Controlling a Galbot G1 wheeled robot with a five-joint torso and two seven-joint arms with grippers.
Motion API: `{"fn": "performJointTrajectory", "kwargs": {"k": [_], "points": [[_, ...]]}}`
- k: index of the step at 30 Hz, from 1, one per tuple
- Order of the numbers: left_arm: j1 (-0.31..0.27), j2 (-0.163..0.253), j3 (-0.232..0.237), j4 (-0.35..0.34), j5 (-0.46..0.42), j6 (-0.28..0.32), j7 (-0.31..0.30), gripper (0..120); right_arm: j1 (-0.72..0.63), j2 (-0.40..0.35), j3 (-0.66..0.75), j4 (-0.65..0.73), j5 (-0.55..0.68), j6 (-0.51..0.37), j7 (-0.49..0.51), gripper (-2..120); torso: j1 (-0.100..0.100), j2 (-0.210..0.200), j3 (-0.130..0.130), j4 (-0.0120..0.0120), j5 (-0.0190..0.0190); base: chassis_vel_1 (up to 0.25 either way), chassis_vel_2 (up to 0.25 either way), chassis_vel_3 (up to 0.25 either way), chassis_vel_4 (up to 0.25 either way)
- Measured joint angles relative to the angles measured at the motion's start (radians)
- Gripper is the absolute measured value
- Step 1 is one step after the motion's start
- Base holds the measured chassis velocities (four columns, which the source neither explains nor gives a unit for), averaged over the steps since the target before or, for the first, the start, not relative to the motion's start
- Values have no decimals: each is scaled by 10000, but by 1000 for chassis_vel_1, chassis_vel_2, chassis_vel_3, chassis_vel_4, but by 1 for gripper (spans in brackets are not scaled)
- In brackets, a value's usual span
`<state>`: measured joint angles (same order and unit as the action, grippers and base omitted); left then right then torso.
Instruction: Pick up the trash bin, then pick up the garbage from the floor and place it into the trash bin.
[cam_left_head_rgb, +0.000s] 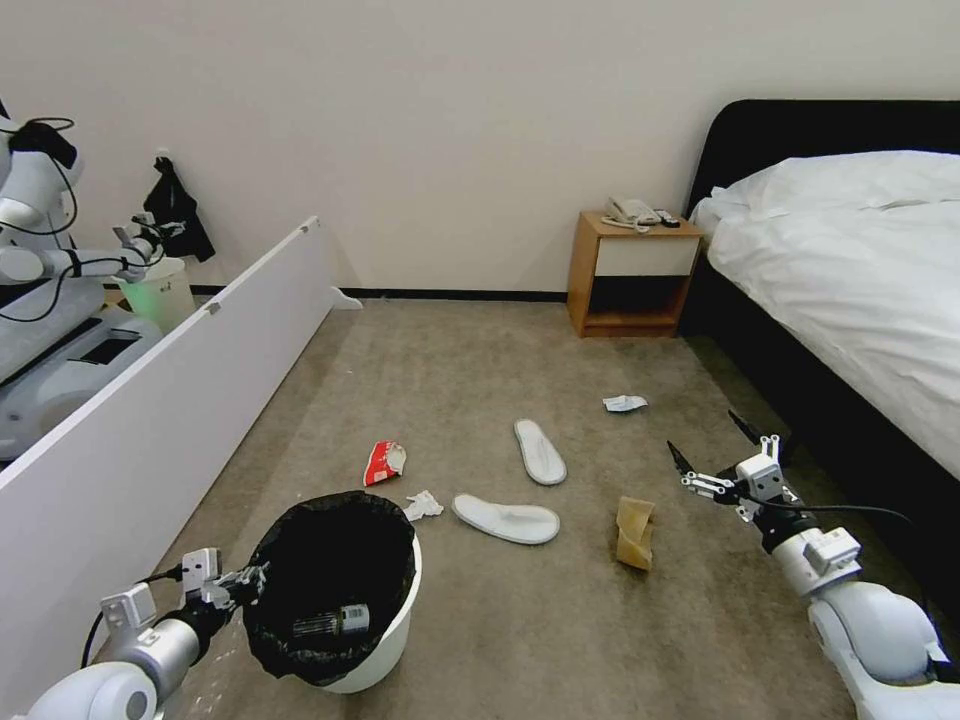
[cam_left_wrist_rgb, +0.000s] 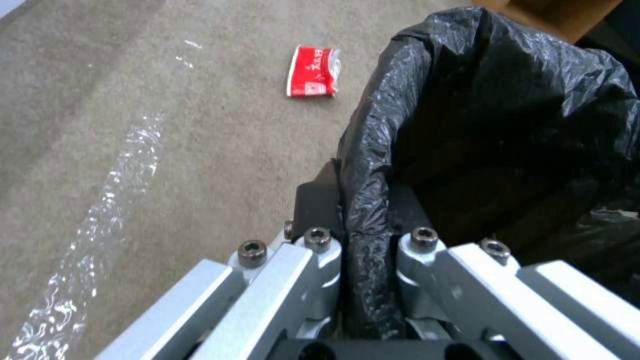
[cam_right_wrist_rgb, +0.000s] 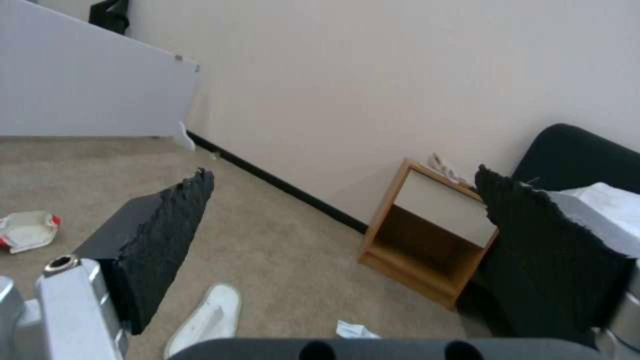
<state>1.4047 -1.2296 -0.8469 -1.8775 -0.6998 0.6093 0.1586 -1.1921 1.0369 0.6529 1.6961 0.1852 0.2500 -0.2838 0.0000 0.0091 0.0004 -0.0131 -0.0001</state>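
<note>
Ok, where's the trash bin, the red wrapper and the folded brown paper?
trash bin (cam_left_head_rgb: 395, 625): head view, on its white outer wall.
red wrapper (cam_left_head_rgb: 383, 462): head view, middle of the packet on the floor.
folded brown paper (cam_left_head_rgb: 634, 533): head view, centre of the folded sheet.

We see the black-lined white trash bin (cam_left_head_rgb: 385, 640) with a bottle (cam_left_head_rgb: 332, 621) inside, while slippers (cam_left_head_rgb: 507, 520), wrapper (cam_left_head_rgb: 384, 462), tissues (cam_left_head_rgb: 423, 506) and tan paper (cam_left_head_rgb: 635, 533) litter the carpeted floor (cam_left_head_rgb: 560, 620).

The left hand (cam_left_head_rgb: 250, 578) reaches forward low on the left, its fingers (cam_left_wrist_rgb: 320, 200) clamped tight together. The right hand (cam_left_head_rgb: 715, 452) hangs low on the right, fingers spread wide.
</note>
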Motion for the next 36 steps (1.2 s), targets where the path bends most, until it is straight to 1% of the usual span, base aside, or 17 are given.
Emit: {"fn": "performJointTrajectory", "kwargs": {"k": [5,36], "points": [[-2,4,0,-7,0,0,0,4,8,19,-1,-5,-8,17,-4,100,0,0,0,0,1,-41,42,56,-37],[46,-48,-24,-158,-14,6,-34,4,-15,34,24,-4,-64,97,-76,100,0,1,0,-1,1,-1,1,2,-1]]}}
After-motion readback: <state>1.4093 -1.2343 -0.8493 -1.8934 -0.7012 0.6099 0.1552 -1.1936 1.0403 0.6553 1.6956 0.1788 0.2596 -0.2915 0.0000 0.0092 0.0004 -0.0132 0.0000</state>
